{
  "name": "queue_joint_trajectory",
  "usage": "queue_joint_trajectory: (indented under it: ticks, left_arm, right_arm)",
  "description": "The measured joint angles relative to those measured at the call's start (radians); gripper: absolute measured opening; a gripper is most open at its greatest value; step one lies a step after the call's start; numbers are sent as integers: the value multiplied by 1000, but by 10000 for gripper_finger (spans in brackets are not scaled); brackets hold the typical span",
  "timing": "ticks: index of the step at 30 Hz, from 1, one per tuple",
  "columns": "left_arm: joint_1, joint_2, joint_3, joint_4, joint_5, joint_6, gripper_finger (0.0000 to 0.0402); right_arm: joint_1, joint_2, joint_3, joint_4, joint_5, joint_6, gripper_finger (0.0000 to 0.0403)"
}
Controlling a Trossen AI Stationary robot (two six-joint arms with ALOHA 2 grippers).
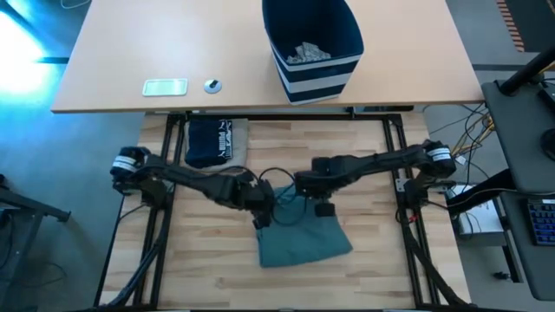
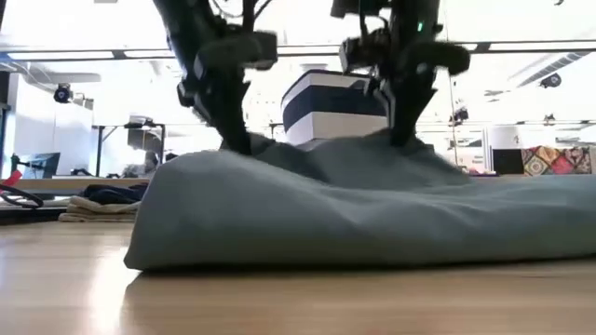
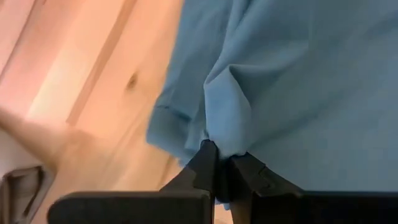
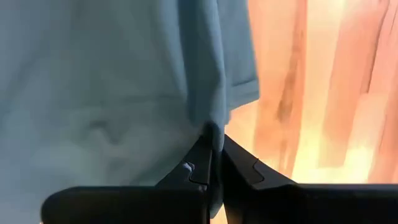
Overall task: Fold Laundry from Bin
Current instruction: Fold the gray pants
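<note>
The teal-green garment (image 1: 299, 238) lies bunched on the slatted wooden tabletop (image 1: 208, 277), between the arms. The left gripper (image 3: 219, 163) and right gripper (image 4: 214, 149) each have their jaws pinched tight on a fold of its far edge. For a clean fold, both should probably lift evenly, keeping that edge taut and level.

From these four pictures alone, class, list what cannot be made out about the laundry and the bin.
- Bin: the high view shows only the top grey pieces; its walls hide anything below.
- Teal garment: its kind is unclear; the left gripper and right gripper cover its far edge.
</note>
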Motion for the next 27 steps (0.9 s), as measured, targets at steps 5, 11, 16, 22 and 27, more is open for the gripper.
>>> queue_joint_trajectory:
  ticks: [5,11,16,22,27]
  left_arm:
    - [28,-13,-36,0,-36,-6,20]
    - [73,-11,-77,-2,-47,-35,63]
    - [110,-67,-79,-105,-67,-54,135]
    - [109,-222,-85,-247,-125,-100,223]
    - [35,-329,-182,121,-95,-73,250]
  right_arm:
    - [-61,0,-76,119,1,-55,25]
    - [-116,1,-97,226,1,-74,84]
    - [-134,-19,-73,170,5,-89,148]
    - [-126,-81,-113,278,-111,10,178]
    - [-127,-78,-220,475,-168,132,159]
